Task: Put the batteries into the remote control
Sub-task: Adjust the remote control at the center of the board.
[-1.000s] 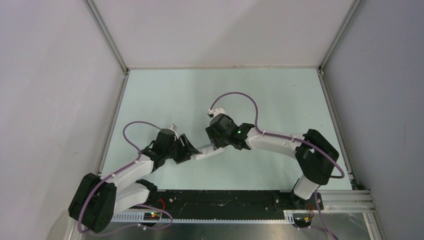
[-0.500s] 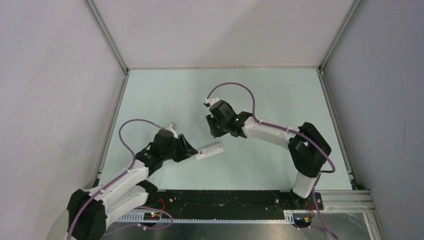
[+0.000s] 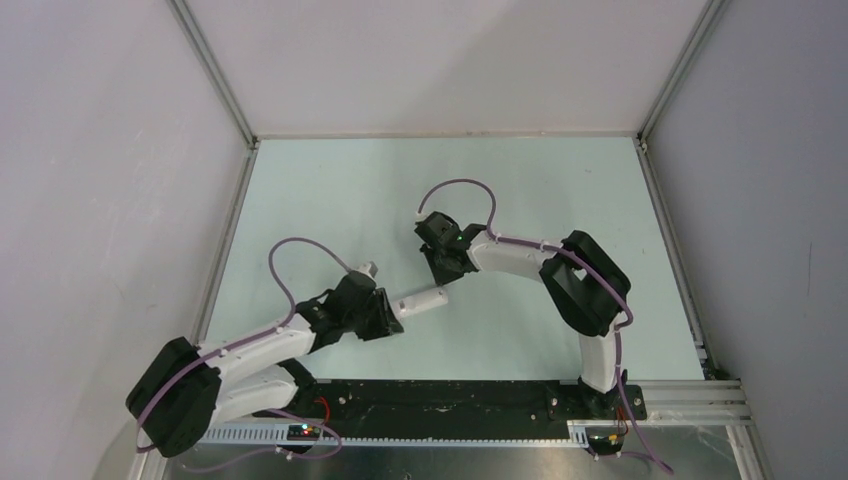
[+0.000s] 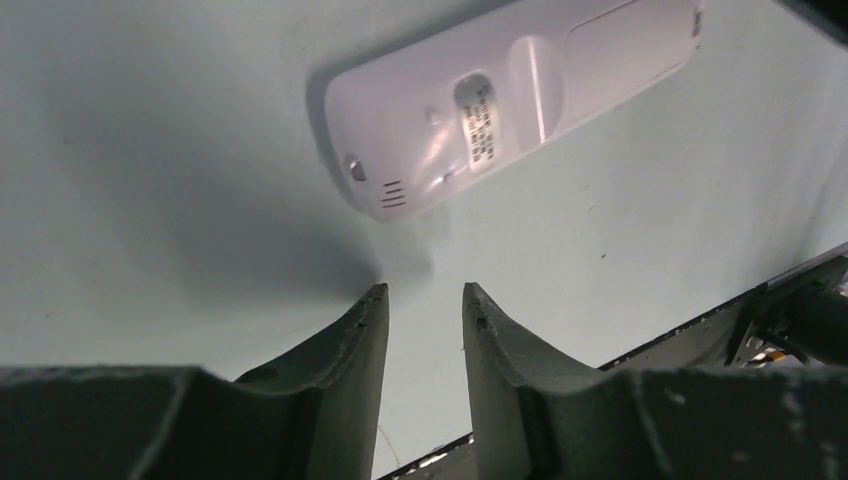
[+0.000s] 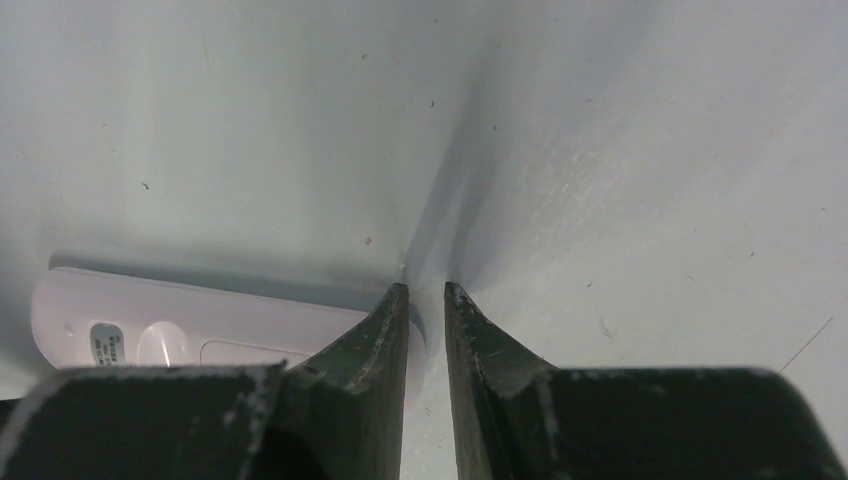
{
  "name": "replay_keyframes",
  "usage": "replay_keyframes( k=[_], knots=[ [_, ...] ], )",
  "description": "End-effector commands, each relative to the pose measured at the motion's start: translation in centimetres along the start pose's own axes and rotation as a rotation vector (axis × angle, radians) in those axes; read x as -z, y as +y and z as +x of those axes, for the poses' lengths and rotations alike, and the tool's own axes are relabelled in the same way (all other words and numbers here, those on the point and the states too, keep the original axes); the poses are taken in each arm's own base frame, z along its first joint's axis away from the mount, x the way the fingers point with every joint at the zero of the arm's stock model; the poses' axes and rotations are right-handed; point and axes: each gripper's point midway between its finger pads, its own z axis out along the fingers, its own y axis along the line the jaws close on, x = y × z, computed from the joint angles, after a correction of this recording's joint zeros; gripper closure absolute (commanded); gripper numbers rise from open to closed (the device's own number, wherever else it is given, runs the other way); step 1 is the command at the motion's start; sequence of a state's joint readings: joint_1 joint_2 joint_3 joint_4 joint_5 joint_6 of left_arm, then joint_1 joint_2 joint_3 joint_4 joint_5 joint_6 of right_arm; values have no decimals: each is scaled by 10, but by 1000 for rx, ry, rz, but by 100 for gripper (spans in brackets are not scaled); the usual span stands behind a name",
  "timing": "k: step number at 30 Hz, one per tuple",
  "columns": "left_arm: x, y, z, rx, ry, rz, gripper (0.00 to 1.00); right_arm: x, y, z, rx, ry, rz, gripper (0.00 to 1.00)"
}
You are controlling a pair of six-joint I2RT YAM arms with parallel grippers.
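Note:
The white remote control [image 3: 421,299] lies on the pale green table between my two grippers. In the left wrist view it lies back side up [image 4: 500,105], showing a label and a closed battery cover. My left gripper [image 3: 388,316] sits just short of its left end, with its jaws [image 4: 424,292] slightly apart and empty. My right gripper [image 3: 441,272] hovers at the remote's far right end. Its fingers [image 5: 427,288] are almost together with nothing between them, and the remote [image 5: 200,320] lies to their left. The batteries are not in view.
The table [image 3: 350,190] is walled by grey panels with metal frame rails on the left, back and right. A black base rail [image 3: 450,395] runs along the near edge and shows in the left wrist view [image 4: 800,290]. Purple cables loop over both arms.
Both grippers were at the remote a second ago. The right one lifted away, then came back near the remote's right end. The left one closed partway and shifted toward the near edge. The remote stays put.

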State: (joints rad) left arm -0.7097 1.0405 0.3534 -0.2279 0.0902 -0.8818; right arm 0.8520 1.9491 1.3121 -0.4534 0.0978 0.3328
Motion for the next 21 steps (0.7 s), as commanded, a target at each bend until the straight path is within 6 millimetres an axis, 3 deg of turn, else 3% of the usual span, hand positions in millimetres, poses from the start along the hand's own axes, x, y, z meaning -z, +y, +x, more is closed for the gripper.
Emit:
replay_keyframes(
  k=[1,10,14,16,21],
  knots=[
    [-7,9,-8,-19,-43,-67,61,15,4,-2,8,-1,31,77],
    [-22,1,-16,0,-51,-62,61,44,18,42,85,72,-36,79],
    [-28,0,-17,22,-57,-53,61,53,19,45,72,55,-37,78],
    [-28,3,-18,31,-70,-62,60,60,20,41,53,20,-36,72],
    [-12,14,-28,72,-167,-69,59,77,36,30,108,-86,-45,34]
  ],
)
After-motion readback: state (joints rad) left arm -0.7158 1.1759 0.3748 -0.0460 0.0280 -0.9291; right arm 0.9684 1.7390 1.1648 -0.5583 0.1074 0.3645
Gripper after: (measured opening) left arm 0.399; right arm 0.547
